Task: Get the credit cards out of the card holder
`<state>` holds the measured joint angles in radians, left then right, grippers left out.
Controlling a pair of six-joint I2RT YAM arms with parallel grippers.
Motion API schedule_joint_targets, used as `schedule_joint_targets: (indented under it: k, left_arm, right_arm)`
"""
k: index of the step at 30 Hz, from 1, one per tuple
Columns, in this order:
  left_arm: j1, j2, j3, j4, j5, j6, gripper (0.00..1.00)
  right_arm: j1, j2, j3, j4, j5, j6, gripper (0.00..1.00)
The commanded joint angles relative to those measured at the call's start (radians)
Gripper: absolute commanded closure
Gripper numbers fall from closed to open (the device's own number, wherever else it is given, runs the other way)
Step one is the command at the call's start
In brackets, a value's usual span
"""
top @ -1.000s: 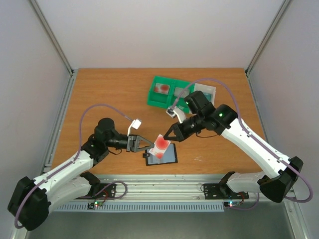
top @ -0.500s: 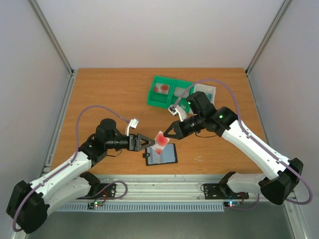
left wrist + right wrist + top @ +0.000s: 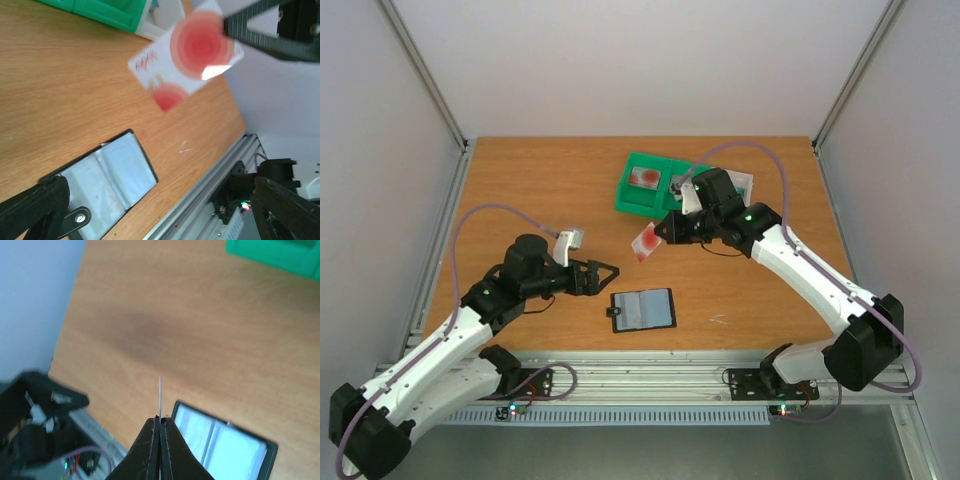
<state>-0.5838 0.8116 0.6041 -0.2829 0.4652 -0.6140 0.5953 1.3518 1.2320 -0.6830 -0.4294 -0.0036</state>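
Observation:
The card holder (image 3: pixel 643 310) lies open and flat near the table's front edge, its grey-blue pockets facing up (image 3: pixel 107 180) (image 3: pixel 225 445). My right gripper (image 3: pixel 665 232) is shut on a whitish credit card with red circles (image 3: pixel 647 243) and holds it in the air between the holder and the green tray. That card (image 3: pixel 187 55) faces the left wrist camera. In the right wrist view the same card (image 3: pixel 160 392) shows edge-on between the shut jaws. My left gripper (image 3: pixel 607 272) stands open and empty, left of the holder.
A green compartment tray (image 3: pixel 655 185) at the back holds a red-marked card (image 3: pixel 645 177) and a greyish one (image 3: pixel 677 183). A white tray (image 3: pixel 738 183) lies just right of it. The metal rail (image 3: pixel 650 375) runs along the near edge.
My left gripper opened, let go of the red-marked card and drew back to the left. My right gripper carried the card away from the holder, towards the green tray.

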Motion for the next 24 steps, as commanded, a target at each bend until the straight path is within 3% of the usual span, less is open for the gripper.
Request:
schedule_joint_targets:
  k: [1, 11, 24]
  left_arm:
    - [0.001, -0.018, -0.021, -0.046, -0.086, 0.052, 0.01]
    - [0.001, 0.011, -0.05, -0.111, -0.182, 0.038, 0.01]
    - [0.002, 0.042, -0.074, -0.091, -0.182, 0.05, 0.01]
  right_arm:
    - [-0.057, 0.045, -0.022, 0.19, 0.092, 0.119, 0.99]
    - [-0.107, 0.211, -0.01, 0.435, 0.267, 0.199, 0.99]
    - [-0.114, 0.462, 0.16, 0.581, 0.426, 0.231, 0.99]
